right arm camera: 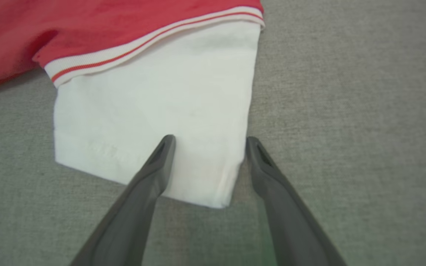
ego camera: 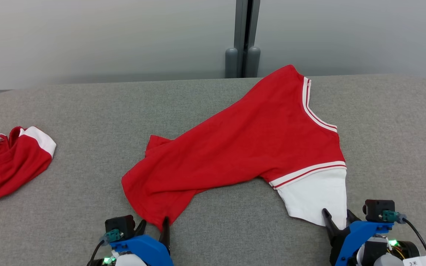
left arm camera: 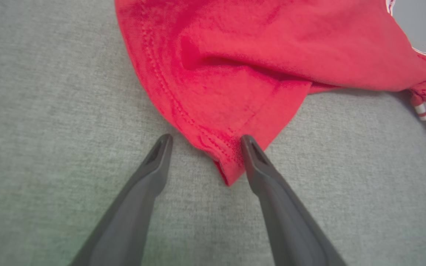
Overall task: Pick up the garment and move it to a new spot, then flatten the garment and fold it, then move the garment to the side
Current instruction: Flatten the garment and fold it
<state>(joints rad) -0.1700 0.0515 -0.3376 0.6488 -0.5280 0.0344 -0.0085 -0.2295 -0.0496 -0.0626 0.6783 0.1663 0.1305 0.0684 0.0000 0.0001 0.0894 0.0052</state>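
A red T-shirt (ego camera: 242,144) with white sleeves and striped trim lies spread diagonally across the grey table (ego camera: 213,103). My left gripper (ego camera: 153,225) is open at the shirt's near hem corner (left arm camera: 227,162), whose red tip lies between the two fingers. My right gripper (ego camera: 337,218) is open too, straddling the lower right corner of the white sleeve (right arm camera: 161,99). The left finger (right arm camera: 161,155) of the right gripper lies over the white cloth and the right one rests just off its edge. Both grippers sit low at the table surface.
A second red garment (ego camera: 9,162) with a white cuff lies bunched at the table's left edge. Behind the table stands a pale wall with a grey vertical post (ego camera: 243,40). The table's rounded far corners show at both sides.
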